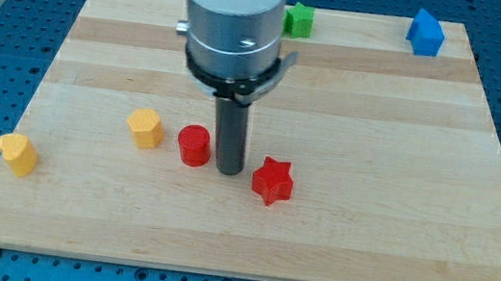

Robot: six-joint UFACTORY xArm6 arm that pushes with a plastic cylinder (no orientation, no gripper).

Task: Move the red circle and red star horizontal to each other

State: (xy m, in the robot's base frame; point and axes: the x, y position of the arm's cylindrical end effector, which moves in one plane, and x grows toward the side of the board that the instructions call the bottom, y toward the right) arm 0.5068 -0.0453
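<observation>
We read no brand, label or writing anywhere. We count six blocks on the wooden counter (344, 163): two red, two yellow, one green, one blue. The red circle (195, 145) stands upright left of centre, a short cylinder with its round face up. The red star (272, 180) lies flat to the view's right of it and slightly nearer the view's bottom, so the line through the pair slopes down to the right; we can make out no long axis on either. My tip (229, 170) rests between them, just beside the circle's right side and close to the star's upper left point. We carry no jaws, only the rod.

One yellow block (145, 129) sits near the circle's left; another yellow block (17, 153) is by the counter's left edge. The green block (298, 20) and the blue block (426, 33) sit along the view's top.
</observation>
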